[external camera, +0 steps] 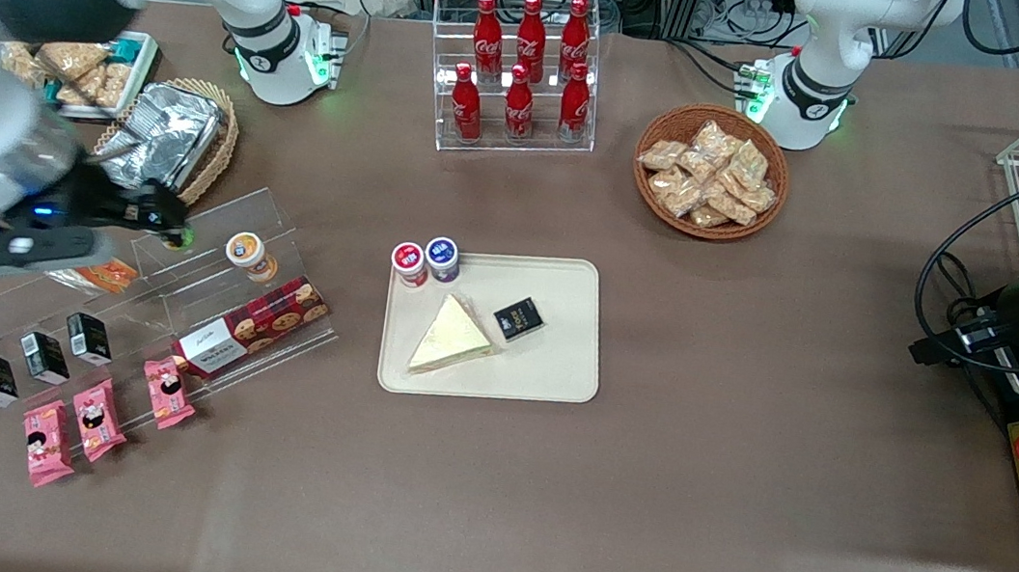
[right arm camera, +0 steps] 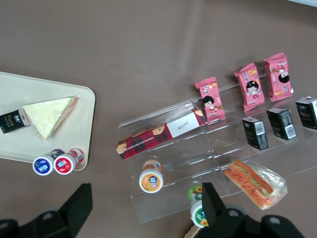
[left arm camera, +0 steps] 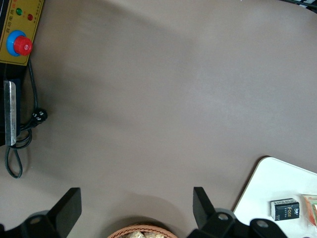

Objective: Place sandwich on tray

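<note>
The sandwich (external camera: 453, 337) already lies on the tray (external camera: 556, 379) at frame centre; the task looks done. The gripper (external camera: 172, 225), at mid-left, hangs wide open and empty.

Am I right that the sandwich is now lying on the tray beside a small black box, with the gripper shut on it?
Not quite: the sandwich does lie on the tray beside the small black box, but the gripper is not shut on it. The right wrist view shows it open, up above the clear display rack, well away from the tray.
</note>
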### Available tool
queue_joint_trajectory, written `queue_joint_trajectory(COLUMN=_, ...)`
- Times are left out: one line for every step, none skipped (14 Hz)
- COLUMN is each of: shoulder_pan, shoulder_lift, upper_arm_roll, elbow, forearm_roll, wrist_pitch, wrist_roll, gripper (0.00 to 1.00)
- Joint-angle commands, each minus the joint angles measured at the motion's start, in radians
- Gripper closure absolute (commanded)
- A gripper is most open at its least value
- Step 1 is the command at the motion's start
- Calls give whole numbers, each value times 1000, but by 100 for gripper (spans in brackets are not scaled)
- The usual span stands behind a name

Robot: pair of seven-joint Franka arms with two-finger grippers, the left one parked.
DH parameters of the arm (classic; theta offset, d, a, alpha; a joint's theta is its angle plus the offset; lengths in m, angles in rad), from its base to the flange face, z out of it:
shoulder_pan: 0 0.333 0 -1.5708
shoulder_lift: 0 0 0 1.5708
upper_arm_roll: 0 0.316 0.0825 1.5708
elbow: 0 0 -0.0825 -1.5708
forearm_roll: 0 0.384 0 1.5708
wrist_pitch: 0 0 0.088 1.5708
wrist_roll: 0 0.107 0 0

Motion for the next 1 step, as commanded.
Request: queue_joint_trajectory(shoulder_pan=-72, shoulder_lift=-17, upper_arm_roll=6, elbow=-17, forearm_roll=32, wrist_pitch=-9, wrist_roll=-98, gripper=2)
